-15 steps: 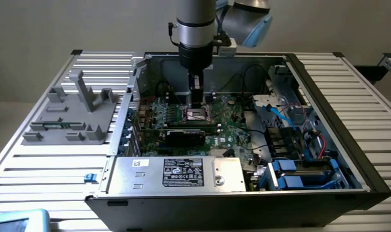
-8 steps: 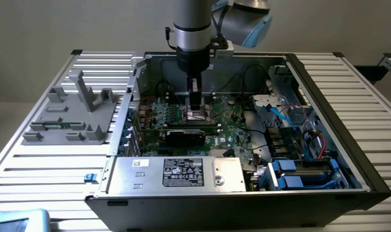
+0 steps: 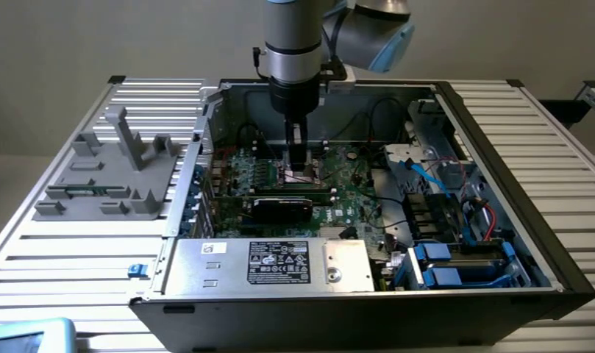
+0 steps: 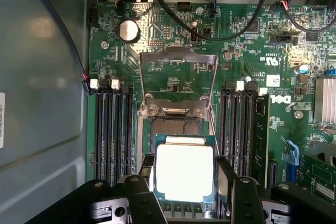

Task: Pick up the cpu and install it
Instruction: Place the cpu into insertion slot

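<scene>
The cpu point(image 4: 185, 171), a flat square chip with a bright silver top, sits between my gripper's point(image 4: 186, 179) two black fingers point(image 4: 146, 174), which press against its opposite sides. It hangs low over the open motherboard socket point(image 4: 173, 124), whose metal load frame point(image 4: 178, 61) is flipped back. In the exterior view my gripper point(image 3: 299, 175) reaches straight down into the open computer case point(image 3: 454, 103), just above the green motherboard point(image 3: 351, 187). Whether the chip touches the socket, I cannot tell.
Memory slots point(image 4: 113, 129) run along both sides of the socket, and black cables point(image 4: 220, 30) cross the board beyond it. A black card point(image 3: 287, 207) and the power supply point(image 3: 268, 263) lie nearby. A grey fixture block point(image 3: 111, 173) stands on the slatted table point(image 3: 71, 250).
</scene>
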### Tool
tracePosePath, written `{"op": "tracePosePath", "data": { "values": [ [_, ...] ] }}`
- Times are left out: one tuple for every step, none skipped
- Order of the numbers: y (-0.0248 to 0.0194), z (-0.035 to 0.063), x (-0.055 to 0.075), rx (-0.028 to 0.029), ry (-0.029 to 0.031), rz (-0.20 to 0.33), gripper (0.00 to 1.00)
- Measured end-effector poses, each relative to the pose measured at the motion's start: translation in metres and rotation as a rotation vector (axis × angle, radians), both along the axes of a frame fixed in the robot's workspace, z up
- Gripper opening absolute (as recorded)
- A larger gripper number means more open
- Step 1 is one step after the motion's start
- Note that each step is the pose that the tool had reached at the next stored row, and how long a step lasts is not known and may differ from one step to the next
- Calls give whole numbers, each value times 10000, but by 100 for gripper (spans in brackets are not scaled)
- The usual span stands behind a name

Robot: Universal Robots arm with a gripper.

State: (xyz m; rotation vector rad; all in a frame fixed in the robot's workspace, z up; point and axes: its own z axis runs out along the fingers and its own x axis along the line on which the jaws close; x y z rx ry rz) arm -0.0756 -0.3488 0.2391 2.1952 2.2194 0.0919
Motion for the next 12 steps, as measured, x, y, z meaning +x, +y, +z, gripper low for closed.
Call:
{"op": "tracePosePath", "data": {
  "values": [
    [4, -8, 2, 1, 1, -1, 55],
    [9, -19, 3, 5, 0, 0, 55],
    [14, -29, 3, 7, 0, -1, 55],
    [21, -38, 3, 6, 1, 0, 55],
    [27, -51, 4, 10, 0, 0, 55],
    [36, -62, 4, 11, 1, 0, 55],
    [45, -74, 4, 14, 0, 1, 55],
    [51, -90, 3, 19, -1, 0, 55],
    [57, -107, 4, 20, -1, 0, 55],
    [61, -126, 4, 22, 0, 0, 55],
    [66, -145, 4, 27, 0, 0, 55],
    [68, -163, 4, 38, 0, 1, 55]
  ]
}}
